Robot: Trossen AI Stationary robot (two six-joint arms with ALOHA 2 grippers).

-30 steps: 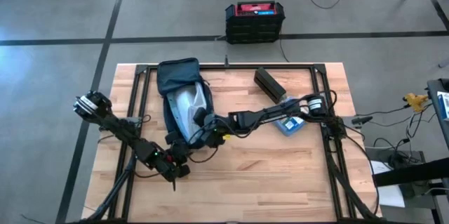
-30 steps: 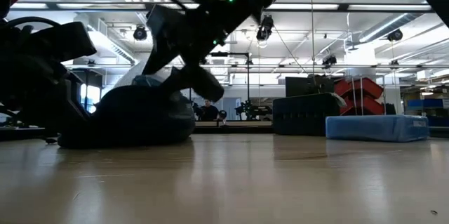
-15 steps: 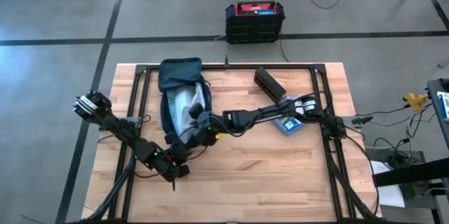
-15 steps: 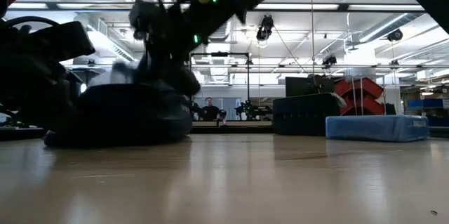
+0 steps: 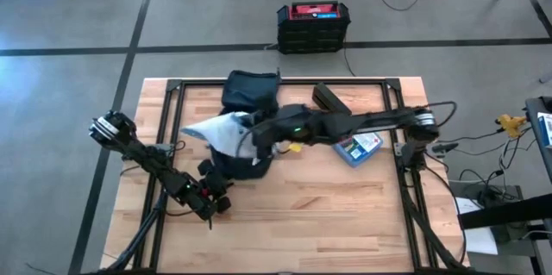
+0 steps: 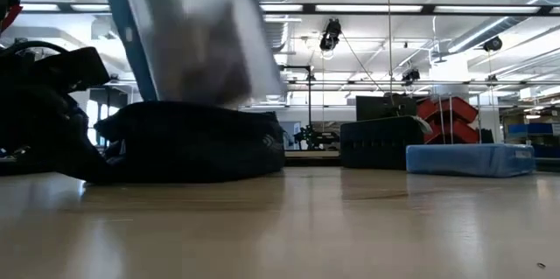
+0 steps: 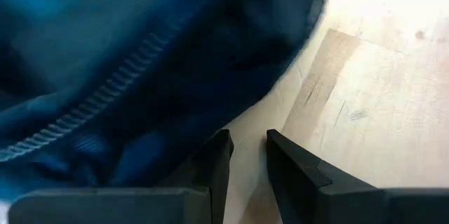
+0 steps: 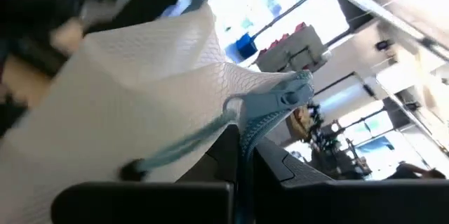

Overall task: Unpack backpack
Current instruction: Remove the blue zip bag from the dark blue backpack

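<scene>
High view showed the left gripper [image 5: 214,209] low near the front-left of the counter [image 5: 328,215], its jaws a little apart with nothing between them, right beside the near end of the backpack [image 5: 246,103]. The left wrist view showed blue cloth and a zipper just past those jaws. The backpack lay in the back-left part of the counter, its long way running from front to back and leaning a bit, with a clear plastic zip pouch [image 5: 216,128] pulled out to the left. The right gripper [image 5: 254,137] was over the middle of the bag, jaws pinched on the clear pouch by a light blue zipper pull [image 8: 284,97]. The bag looked soft, floppy and light, so an edge or the zipper seemed best to hold. To the right of the bag sat a blue box [image 5: 358,147] and a black case [image 5: 332,103].
</scene>
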